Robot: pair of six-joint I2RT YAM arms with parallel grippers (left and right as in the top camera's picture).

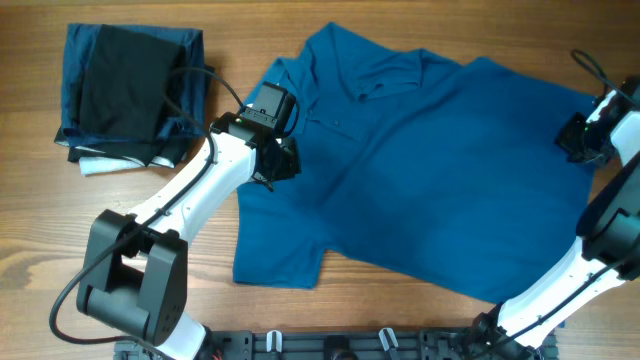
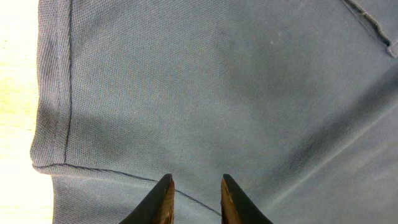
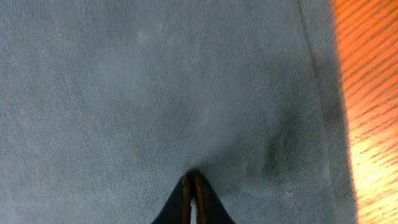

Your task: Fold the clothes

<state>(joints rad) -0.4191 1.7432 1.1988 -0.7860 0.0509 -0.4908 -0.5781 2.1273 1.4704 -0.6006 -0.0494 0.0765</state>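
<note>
Shirt point(image 1: 430, 170) lies spread flat, collar to the left, across table point(image 1: 100, 220); no fold visible, whole task outstanding. Left gripper point(image 2: 196, 180) slightly parted over sleeve, holding nothing. Right gripper point(image 3: 191, 179) closed near bottom hem; pinch on cloth unconfirmed.

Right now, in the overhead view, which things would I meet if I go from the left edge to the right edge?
Dark folded garments → left gripper → shirt collar → right gripper.
</note>
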